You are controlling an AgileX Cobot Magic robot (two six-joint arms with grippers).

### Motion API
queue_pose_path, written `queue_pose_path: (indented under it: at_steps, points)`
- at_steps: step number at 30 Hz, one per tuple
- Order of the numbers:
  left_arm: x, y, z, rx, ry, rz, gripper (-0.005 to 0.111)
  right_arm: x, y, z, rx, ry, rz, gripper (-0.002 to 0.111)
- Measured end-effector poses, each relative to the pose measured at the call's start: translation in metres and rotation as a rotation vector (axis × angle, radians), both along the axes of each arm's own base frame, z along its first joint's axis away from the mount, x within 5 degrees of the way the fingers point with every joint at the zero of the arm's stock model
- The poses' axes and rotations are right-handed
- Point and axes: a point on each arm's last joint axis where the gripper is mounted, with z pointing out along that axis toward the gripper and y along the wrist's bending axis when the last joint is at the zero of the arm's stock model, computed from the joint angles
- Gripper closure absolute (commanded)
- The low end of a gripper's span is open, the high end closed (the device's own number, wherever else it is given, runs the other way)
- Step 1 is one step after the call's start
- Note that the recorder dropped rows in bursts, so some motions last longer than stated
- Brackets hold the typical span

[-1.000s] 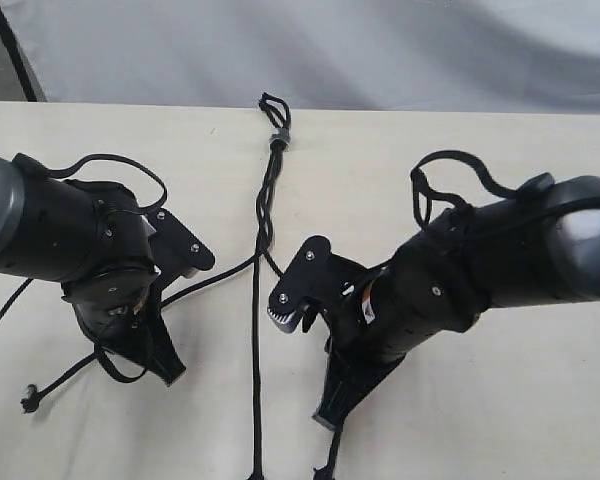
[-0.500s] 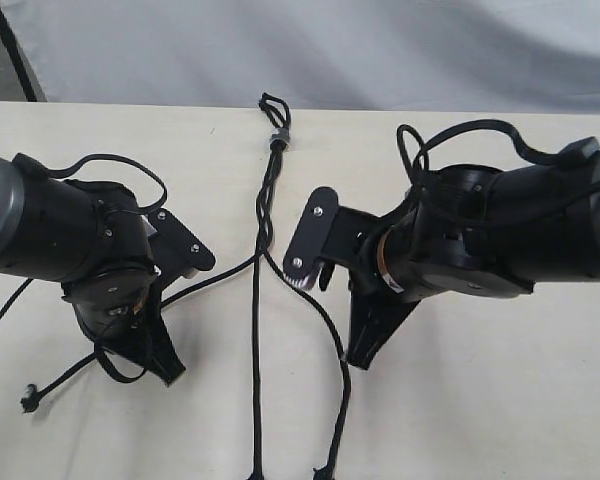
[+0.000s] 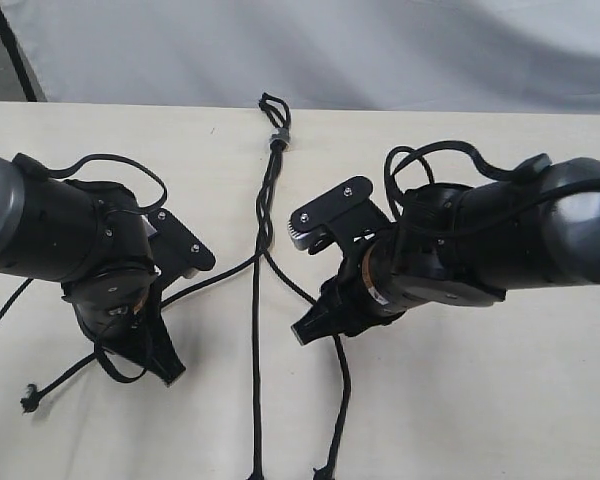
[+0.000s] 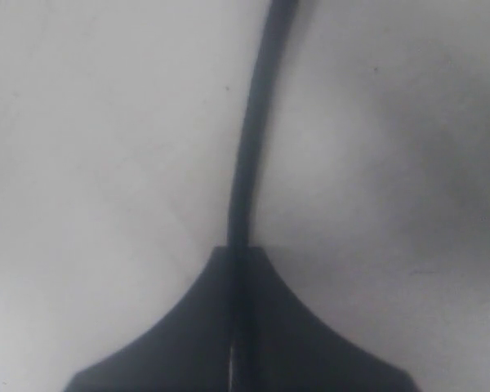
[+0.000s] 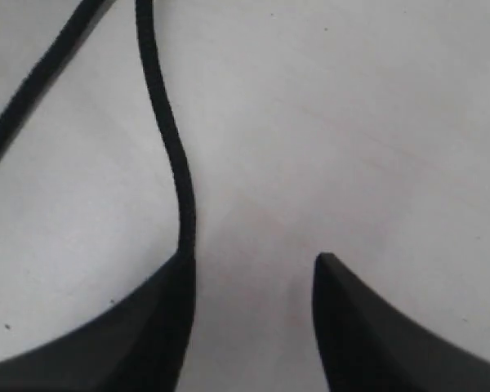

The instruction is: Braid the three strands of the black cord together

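Observation:
The black cord lies down the middle of the exterior view, with its small loop [image 3: 271, 104] and grey band [image 3: 277, 136] at the far end and a short twisted stretch [image 3: 265, 205] below. The left strand [image 3: 215, 276] runs to my left gripper [image 3: 164, 300], which is shut on it [image 4: 237, 260]; its knotted tip [image 3: 28, 400] lies beyond. The middle strand [image 3: 257, 380] lies straight. The right strand [image 3: 342, 385] curves past my right gripper [image 3: 313, 283], open [image 5: 253, 268], and slips beside one finger [image 5: 159, 327]; nothing is between the fingers.
The pale table [image 3: 480, 420] ends at a far edge against a white backdrop [image 3: 400, 50]. Thick smooth arm cables loop over the left arm [image 3: 120, 162] and the right arm [image 3: 450, 152]. A second strand [image 5: 33, 90] crosses a corner of the right wrist view.
My right gripper has moved toward the far side and turned. The right strand, mostly hidden under it before, now lies in view on the table. The left arm has not moved.

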Motion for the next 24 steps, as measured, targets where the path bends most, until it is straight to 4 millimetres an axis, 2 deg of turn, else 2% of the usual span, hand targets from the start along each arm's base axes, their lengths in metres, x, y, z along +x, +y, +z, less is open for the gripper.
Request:
queue_pose_path:
  at_steps: [4,6,7,9,10,11,12,14,17,19,24]
  points:
    - [0.0,0.0,0.0,0.0,0.0,0.0,0.106,-0.002,0.006,0.0,0.064,0.014,-0.012,0.056]
    - [0.0,0.0,0.0,0.001,0.001,-0.004,0.106,-0.005,0.01,-0.008,0.05,0.033,0.002,0.056]
    - [0.0,0.0,0.0,0.001,0.001,-0.004,0.106,-0.006,0.012,-0.018,0.03,0.052,0.017,0.058]
    - [0.0,0.0,0.0,-0.001,0.001,-0.006,0.106,-0.005,0.014,-0.033,0.001,0.079,0.027,0.079]
    - [0.0,0.0,0.0,0.0,0.003,-0.006,0.106,-0.004,0.014,-0.034,0.007,0.079,0.029,0.104]
    - [0.0,0.0,0.0,0.0,0.003,-0.006,0.106,-0.003,0.016,-0.034,0.003,0.075,0.043,0.108]
    - [0.0,0.0,0.0,0.0,0.003,-0.006,0.106,-0.003,0.015,-0.035,-0.011,0.073,0.056,0.108]
    - [0.0,0.0,0.0,0.0,0.003,-0.007,0.106,-0.001,0.003,-0.03,-0.174,0.043,0.096,0.108]
    - [0.0,0.0,0.0,0.001,0.004,-0.009,0.106,0.014,-0.017,-0.003,-0.347,-0.069,0.108,0.108]
    - [0.0,0.0,0.0,0.001,0.004,-0.009,0.106,0.031,-0.03,0.006,-0.33,-0.118,0.094,0.108]
    - [0.0,0.0,0.0,0.001,0.004,-0.009,0.106,0.051,-0.046,-0.008,-0.25,-0.096,0.069,0.108]
